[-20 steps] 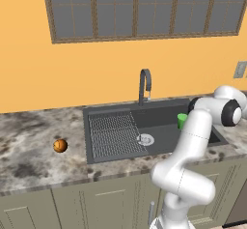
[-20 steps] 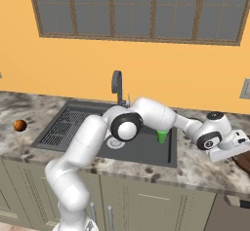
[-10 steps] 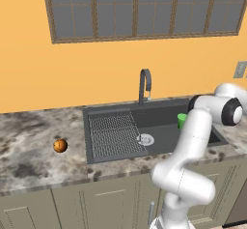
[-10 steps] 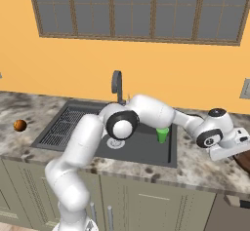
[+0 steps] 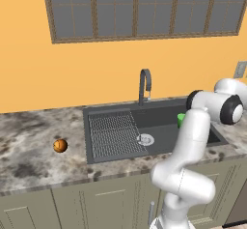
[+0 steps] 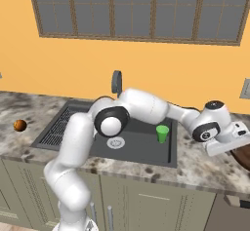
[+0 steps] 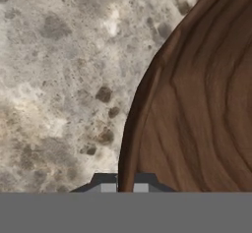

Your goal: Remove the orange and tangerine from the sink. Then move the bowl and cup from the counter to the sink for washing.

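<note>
My gripper [image 7: 124, 184] is shut on the rim of the reddish-brown wooden bowl [image 7: 197, 109], which is lifted just off the speckled counter right of the sink [image 6: 141, 149]. The bowl [image 6: 242, 156] peeks in at the right base view's right edge, under my white hand [image 6: 227, 136]. The green cup [image 6: 162, 133] stands upright inside the sink [image 5: 159, 141], near its right wall. One small orange-coloured fruit [image 5: 60, 145] lies on the counter left of the sink. I cannot tell whether it is the orange or the tangerine; the other is out of view.
A curved dark faucet [image 5: 144, 84] rises behind the sink. The ribbed draining grid [image 5: 113, 134] covers the basin's left half, with the silver drain [image 5: 145, 139] beside it. A wall outlet [image 6: 245, 88] sits above the counter at right. My arm stretches across the sink.
My hand has risen and edged slightly to the left, with the bowl in its grip. The cup and the fruit have not moved.
</note>
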Robot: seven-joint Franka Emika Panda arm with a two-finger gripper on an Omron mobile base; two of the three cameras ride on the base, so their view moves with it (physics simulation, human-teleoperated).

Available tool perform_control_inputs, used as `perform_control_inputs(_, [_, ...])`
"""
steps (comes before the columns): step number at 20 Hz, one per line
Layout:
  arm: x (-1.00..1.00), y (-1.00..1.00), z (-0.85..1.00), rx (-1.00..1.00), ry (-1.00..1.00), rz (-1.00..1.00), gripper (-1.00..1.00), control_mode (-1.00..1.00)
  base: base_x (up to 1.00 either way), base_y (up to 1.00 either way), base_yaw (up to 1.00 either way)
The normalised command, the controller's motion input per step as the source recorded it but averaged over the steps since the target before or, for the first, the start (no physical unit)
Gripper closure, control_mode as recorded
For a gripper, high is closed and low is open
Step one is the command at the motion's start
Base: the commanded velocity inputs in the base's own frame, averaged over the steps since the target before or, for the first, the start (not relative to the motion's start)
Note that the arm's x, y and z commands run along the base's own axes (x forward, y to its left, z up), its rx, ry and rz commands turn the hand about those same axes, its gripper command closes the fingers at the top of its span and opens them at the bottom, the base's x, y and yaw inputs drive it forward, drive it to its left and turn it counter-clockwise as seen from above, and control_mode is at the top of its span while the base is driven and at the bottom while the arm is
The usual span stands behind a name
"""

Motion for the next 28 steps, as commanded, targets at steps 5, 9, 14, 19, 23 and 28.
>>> perform_control_inputs(5, [-0.07,0.16,0.44,-0.04,0.00,0.03,1.00,-1.00,0.00,0.00,0.00])
perform_control_inputs(9, [-0.18,0.22,0.36,0.00,0.00,0.02,1.00,-1.00,0.00,0.00,0.00])
perform_control_inputs(14, [-0.24,0.26,0.33,0.00,0.00,0.03,1.00,-1.00,0.00,0.00,0.00])
perform_control_inputs(19, [-0.28,0.23,0.32,-0.03,0.00,0.04,1.00,-1.00,0.00,0.00,0.00])
perform_control_inputs(23, [-0.30,0.31,0.24,-0.05,0.00,0.03,1.00,-1.00,0.00,0.00,0.00])
perform_control_inputs(28, [-0.24,0.28,0.20,-0.02,0.10,0.06,1.00,-1.00,0.00,0.00,0.00])
